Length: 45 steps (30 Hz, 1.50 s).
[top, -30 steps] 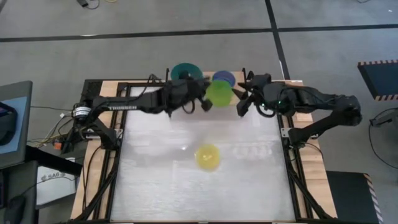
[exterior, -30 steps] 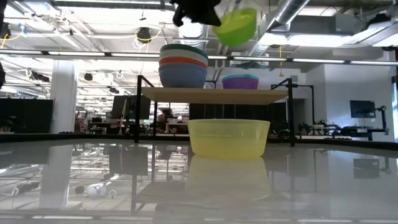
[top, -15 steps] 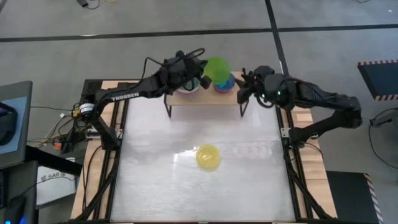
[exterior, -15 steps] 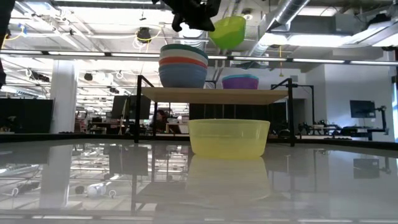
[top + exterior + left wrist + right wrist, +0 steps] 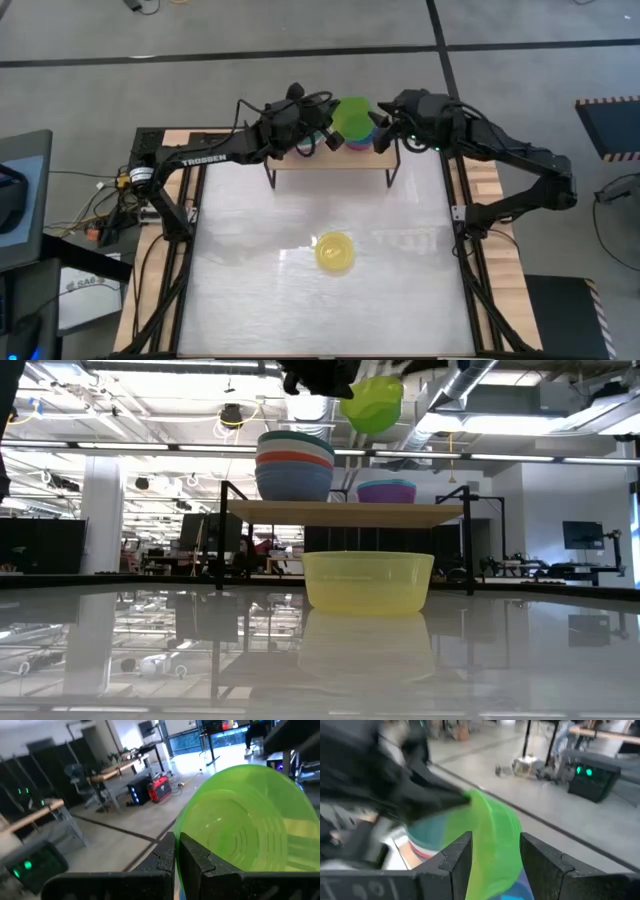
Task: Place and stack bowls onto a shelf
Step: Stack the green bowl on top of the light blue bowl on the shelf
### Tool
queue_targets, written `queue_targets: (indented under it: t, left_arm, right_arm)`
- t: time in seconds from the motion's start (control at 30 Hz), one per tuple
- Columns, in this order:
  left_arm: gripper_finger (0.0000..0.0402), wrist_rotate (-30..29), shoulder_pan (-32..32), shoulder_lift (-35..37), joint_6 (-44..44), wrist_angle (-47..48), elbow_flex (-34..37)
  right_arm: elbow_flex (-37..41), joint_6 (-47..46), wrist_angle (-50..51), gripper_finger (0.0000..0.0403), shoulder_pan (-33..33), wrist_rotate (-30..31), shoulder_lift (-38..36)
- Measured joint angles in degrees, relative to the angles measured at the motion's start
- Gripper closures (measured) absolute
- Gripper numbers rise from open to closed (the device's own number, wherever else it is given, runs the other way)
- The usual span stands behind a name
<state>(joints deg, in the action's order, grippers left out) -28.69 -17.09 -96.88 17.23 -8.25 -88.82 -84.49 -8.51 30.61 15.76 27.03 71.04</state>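
Note:
My left gripper [image 5: 177,852] is shut on the lime green bowl [image 5: 350,118] and holds it in the air above the shelf [image 5: 345,513]. That bowl [image 5: 372,402] is tilted above the small pink-and-cyan stack [image 5: 386,490]. My right gripper [image 5: 495,855] is open, with a finger on each side of the green bowl [image 5: 492,840]. A stack of larger bowls [image 5: 295,465] rests on the shelf's left part. The yellow bowl [image 5: 334,251] sits upright on the table. My left gripper pinches the green bowl's rim [image 5: 179,827] between its two fingers, coming from the table's left side. The bowl is lifted clear and tilted, its opening turned sideways. My right gripper straddles the bowl's other side [image 5: 485,820]; whether its fingers touch it, I cannot tell.
The shelf stands at the table's far edge on thin black legs [image 5: 222,540]. The white tabletop [image 5: 300,300] lies around the yellow bowl. Both arms [image 5: 500,150] crowd the air over the shelf.
My left gripper carried the green bowl toward the far edge, from in front of the shelf to above the small stack, and the bowl's tilt changed. My right gripper moved toward the far edge and up to the bowl, and its fingers now stand around it.

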Motion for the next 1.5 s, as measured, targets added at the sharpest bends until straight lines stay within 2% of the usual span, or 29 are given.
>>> queue_targets:
  t: [0.2,0.3,0.67,1.03,1.27,1.5]
  left_arm:
    - [0.0401,4.96,0.38,0.00,6.28,-0.93,0.01]
    - [0.0401,5.53,0.40,0.00,7.59,-2.52,0.02]
    - [0.0401,6.88,0.38,-0.71,7.51,-4.60,0.05]
    - [0.0401,8.81,0.21,-1.68,9.12,-8.33,0.07]
    - [0.0401,14.98,-2.25,-2.01,7.41,-9.97,0.04]
    - [0.0400,18.24,-3.37,-2.47,6.73,-10.33,-0.02]
  right_arm:
    - [0.02,0.00,0.05,0.0212,1.01,-0.16,1.08]
    - [0.02,0.37,0.64,0.0213,1.24,-0.31,1.45]
    - [0.02,-0.45,1.43,0.0285,2.09,0.28,1.48]
    - [0.02,-1.52,2.31,0.0310,3.73,1.08,1.43]
    - [0.02,-1.54,2.37,0.0337,5.70,1.02,1.48]
    - [0.11,-1.49,2.66,0.0360,7.30,0.56,1.58]
